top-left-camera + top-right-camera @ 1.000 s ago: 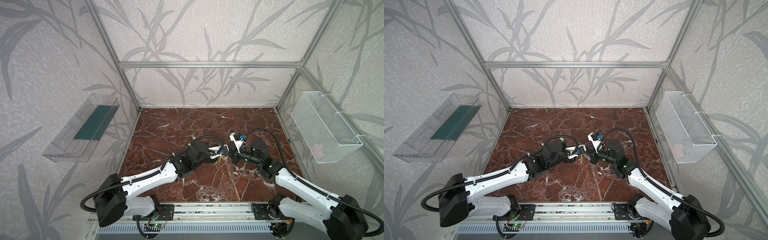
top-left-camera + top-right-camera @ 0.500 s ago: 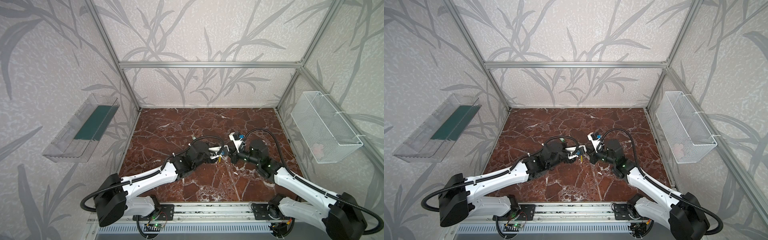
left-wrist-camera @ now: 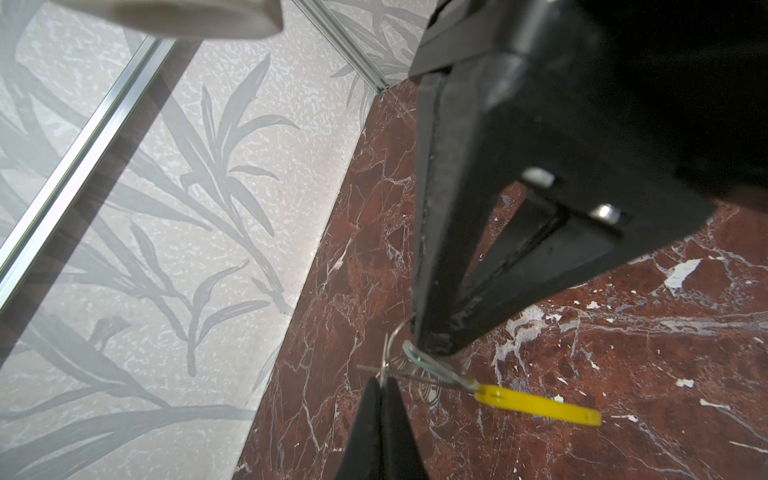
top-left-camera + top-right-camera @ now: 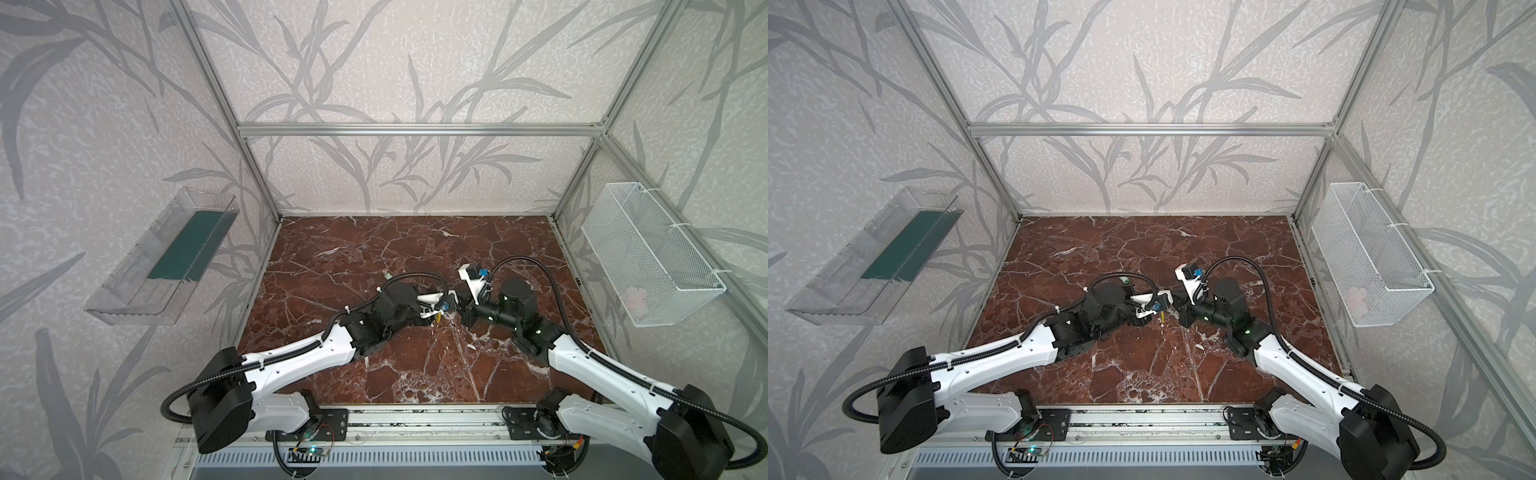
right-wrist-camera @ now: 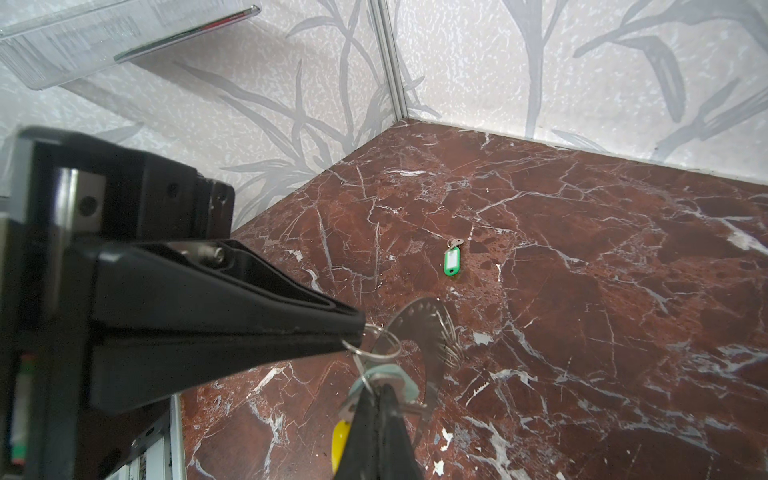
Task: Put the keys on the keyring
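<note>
Little of the grip itself to see in both top views: only the yellow sleeve (image 4: 439, 318) as a speck between two black gripper heads, above the middle of the marble table (image 4: 374, 249). Fingertips of both hidden there under the wrists. Hard to make out in the right wrist view: a grey metal arc (image 5: 415, 328) with a row of small holes, just behind the pinch. Cannot tell what it belongs to. Yellow sleeve cut off at the frame edge in that view.

On the left wall, a clear tray (image 4: 124, 299) with a dark green sheet (image 4: 187, 245) lying in it. On the right wall, a white wire basket (image 4: 648, 249) with something pale pink (image 4: 635, 296) at its bottom, too faint to name.

Left gripper (image 3: 380, 379) clenched on a thin wire loop of the keyring (image 3: 536, 405). Right gripper (image 5: 380, 388) clenched on the held key (image 5: 392, 377), at its pale mint head. Tips of the two just beside each other, almost touching, with small wire loops crossing between them. Ring and key both up off the marble, the yellow sleeve sticking out to one side of the pinch.

Loose key (image 5: 450, 261) flat on the table, well apart from both grippers, toward the back left corner. Green head with a white label, short metal blade. Shows in a top view as a pale fleck (image 4: 387, 274) just behind the left arm's cable.
</note>
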You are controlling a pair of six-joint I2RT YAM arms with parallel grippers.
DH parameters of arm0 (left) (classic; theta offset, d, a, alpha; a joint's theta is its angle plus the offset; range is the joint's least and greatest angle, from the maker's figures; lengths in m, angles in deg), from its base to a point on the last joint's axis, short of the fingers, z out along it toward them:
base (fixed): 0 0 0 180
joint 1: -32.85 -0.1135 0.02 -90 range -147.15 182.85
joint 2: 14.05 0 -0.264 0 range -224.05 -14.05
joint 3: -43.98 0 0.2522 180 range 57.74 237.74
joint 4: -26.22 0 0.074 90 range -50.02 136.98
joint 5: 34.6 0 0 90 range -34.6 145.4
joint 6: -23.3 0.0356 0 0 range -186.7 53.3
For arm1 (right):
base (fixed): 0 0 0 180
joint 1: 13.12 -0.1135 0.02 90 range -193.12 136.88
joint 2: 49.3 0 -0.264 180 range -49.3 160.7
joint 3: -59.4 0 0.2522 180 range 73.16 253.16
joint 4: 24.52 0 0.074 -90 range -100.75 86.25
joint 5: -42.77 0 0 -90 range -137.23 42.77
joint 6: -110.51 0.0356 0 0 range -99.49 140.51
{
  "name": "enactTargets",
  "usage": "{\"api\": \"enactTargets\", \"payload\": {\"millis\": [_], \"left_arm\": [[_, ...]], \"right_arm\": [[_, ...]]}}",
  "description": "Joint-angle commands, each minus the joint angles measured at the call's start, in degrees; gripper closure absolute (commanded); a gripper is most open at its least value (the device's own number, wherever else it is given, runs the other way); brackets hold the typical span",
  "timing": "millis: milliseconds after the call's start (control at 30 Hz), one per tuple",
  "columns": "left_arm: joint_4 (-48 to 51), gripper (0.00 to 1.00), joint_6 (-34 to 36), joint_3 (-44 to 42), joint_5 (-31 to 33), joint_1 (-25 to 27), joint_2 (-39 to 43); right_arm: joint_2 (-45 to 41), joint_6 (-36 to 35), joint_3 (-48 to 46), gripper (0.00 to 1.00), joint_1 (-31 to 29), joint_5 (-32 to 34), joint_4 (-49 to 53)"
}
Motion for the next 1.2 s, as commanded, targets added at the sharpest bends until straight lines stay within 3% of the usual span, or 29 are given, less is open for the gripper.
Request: {"api": "enactTargets", "payload": {"millis": [0, 533, 1033, 1167], "left_arm": [[-0.8, 1.0, 1.5, -0.8, 0.5, 0.7, 0.7], [-1.6, 1.0, 4.7, -2.1, -0.3, 1.2, 2.0], [-4.6, 1.0, 3.8, -4.1, -0.9, 1.2, 4.3], [-5.2, 1.0, 3.7, -3.6, 1.4, 1.2, 3.5]], "right_arm": [[-0.2, 0.1, 1.7, 1.0, -0.3, -0.7, -2.1], [-1.3, 0.7, 0.5, 1.0, 0.1, 2.5, -0.6], [-1.0, 1.1, -0.5, 1.0, 1.3, 0.4, -0.3], [-1.3, 1.3, -0.8, 1.0, 1.2, -1.5, -0.8]]}}
